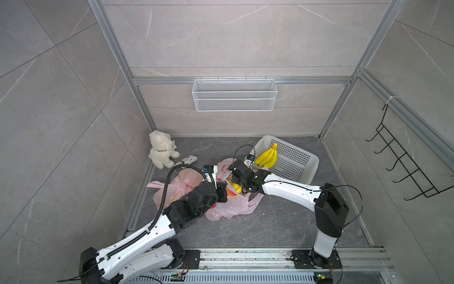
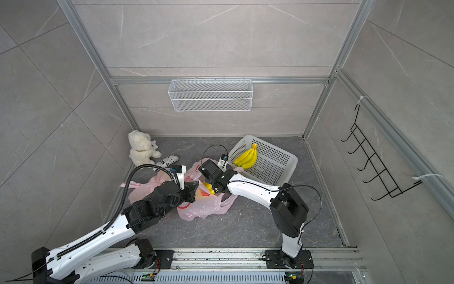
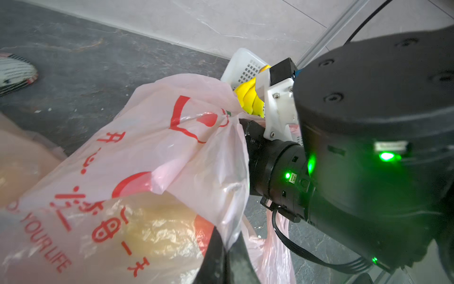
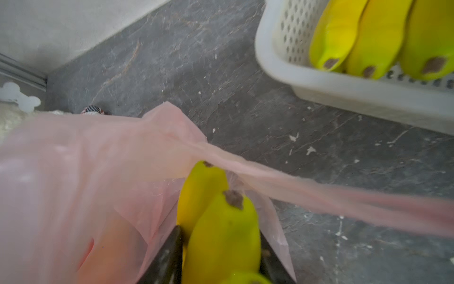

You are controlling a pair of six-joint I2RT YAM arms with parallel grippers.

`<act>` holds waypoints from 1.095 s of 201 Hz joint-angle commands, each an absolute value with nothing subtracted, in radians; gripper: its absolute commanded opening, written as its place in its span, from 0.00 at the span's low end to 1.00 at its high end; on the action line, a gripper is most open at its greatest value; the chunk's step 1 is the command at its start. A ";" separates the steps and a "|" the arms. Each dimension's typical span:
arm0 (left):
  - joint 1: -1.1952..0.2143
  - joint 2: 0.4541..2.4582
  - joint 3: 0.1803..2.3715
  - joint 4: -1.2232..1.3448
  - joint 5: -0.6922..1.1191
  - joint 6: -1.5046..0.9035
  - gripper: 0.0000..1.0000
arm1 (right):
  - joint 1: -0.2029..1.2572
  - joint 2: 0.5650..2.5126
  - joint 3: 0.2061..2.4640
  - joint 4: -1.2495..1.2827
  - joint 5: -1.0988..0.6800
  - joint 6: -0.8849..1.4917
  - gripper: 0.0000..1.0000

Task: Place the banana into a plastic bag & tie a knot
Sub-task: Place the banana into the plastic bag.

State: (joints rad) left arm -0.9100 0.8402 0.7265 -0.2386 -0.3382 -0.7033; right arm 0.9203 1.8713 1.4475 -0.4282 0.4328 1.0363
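The left arm (image 1: 137,237) is bent at a raised elbow out to the left of its base at the near rail, and its wrist is bent inward toward the middle. The left tool (image 3: 227,247) is fully closed, with a fold of the plastic bag (image 3: 152,152) pinched between its dark fingers (image 3: 211,260). The right arm (image 1: 291,188) is raised at the elbow (the black joint stands highest), and its white forearm is angled down toward the left arm. The right tool (image 4: 221,248) is clamped partway, with the banana (image 4: 222,228) held between its fingers. The two tools are seen near each other in both top views.
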 commanded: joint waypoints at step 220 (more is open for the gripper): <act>-0.722 0.762 0.644 -0.247 -0.203 -0.742 0.00 | 0.736 1.330 1.260 -0.550 0.245 0.606 0.96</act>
